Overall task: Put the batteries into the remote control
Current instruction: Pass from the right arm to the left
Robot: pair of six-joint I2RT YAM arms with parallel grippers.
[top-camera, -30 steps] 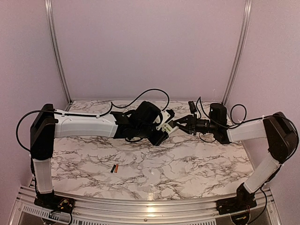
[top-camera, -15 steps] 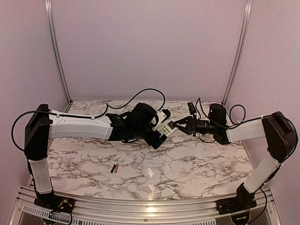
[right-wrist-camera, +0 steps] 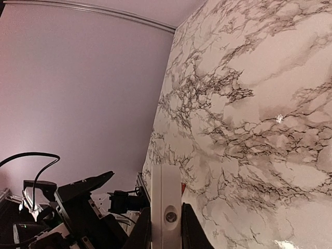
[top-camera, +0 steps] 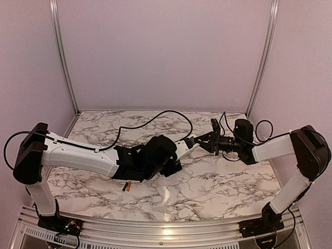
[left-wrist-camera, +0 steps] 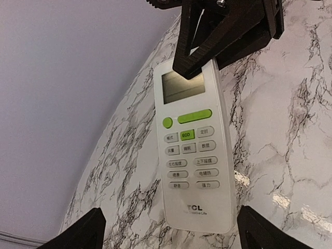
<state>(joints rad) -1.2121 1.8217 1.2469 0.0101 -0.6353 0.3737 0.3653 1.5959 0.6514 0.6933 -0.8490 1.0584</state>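
The white remote control [left-wrist-camera: 192, 150] hangs face-up above the marble, with its grey display, green buttons and TCL mark towards the left wrist camera. My right gripper [top-camera: 199, 141] is shut on its display end; in the right wrist view the remote [right-wrist-camera: 165, 202] shows end-on between the two fingers. My left gripper [left-wrist-camera: 174, 236] stands open. Its fingertips [left-wrist-camera: 83, 233] sit wide apart on either side of the remote's lower end and do not touch it. The batteries [top-camera: 127, 185], one dark and one orange, lie side by side on the table near the front, left of centre.
The marble table [top-camera: 218, 181] is enclosed by lilac walls with metal rails [top-camera: 262, 62] at the back corners. A black cable [top-camera: 155, 120] loops over the table behind the left arm. The left arm's dark wrist [right-wrist-camera: 78, 207] shows low in the right wrist view.
My left gripper opened, let go of the remote and drew back towards the near left. My right gripper closed on the remote's end and now holds it alone.
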